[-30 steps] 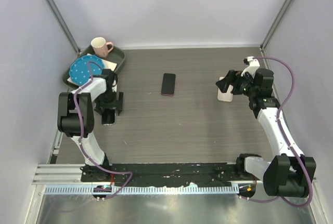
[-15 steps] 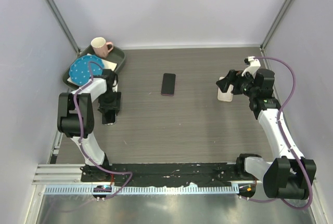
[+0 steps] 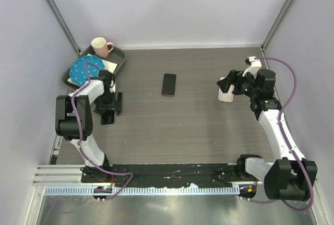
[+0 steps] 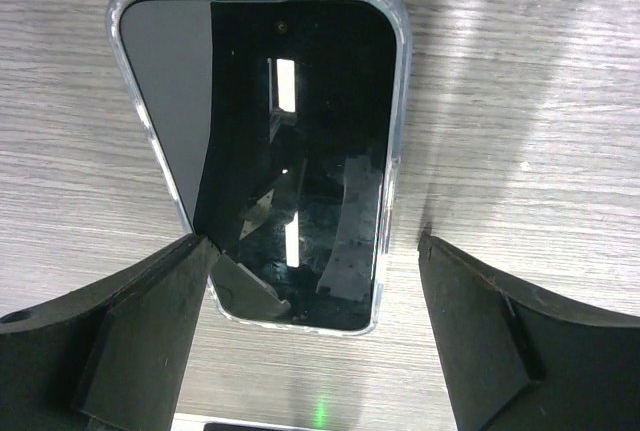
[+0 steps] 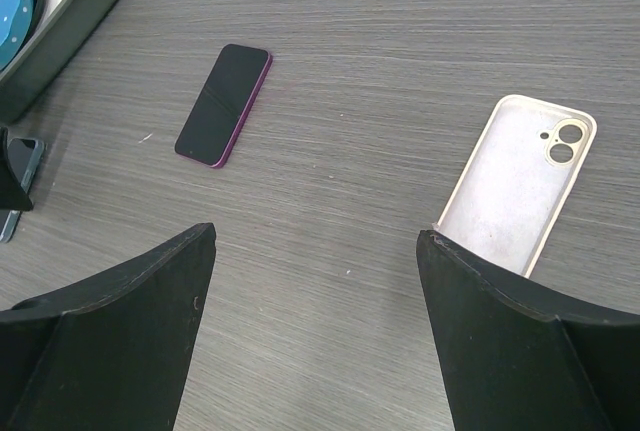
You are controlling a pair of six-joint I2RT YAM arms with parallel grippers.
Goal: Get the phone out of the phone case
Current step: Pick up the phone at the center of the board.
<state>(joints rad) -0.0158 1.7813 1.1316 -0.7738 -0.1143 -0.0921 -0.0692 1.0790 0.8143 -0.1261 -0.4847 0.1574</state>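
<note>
A black phone (image 4: 290, 151) lies screen up on the wooden table, inside a clear phone case (image 4: 398, 91) that rims it all round. My left gripper (image 4: 315, 246) hangs open just over the phone's near end, one finger on each side and neither touching it. From above, this gripper (image 3: 108, 105) stands at the table's left with the cased phone (image 3: 108, 117) below it. My right gripper (image 5: 315, 236) is open and holds nothing; it hovers at the right (image 3: 225, 85).
A dark phone with a purple edge (image 3: 168, 84) lies mid-table. An empty cream case (image 5: 518, 183) lies inside up beside my right gripper. At the back left, a dark green tray (image 3: 121, 58) holds a pink mug (image 3: 100, 46) and a blue dotted plate (image 3: 83, 70).
My left gripper's fingers have stayed wide open over the cased phone. The phone stays flat on the table. The right arm has not moved.
</note>
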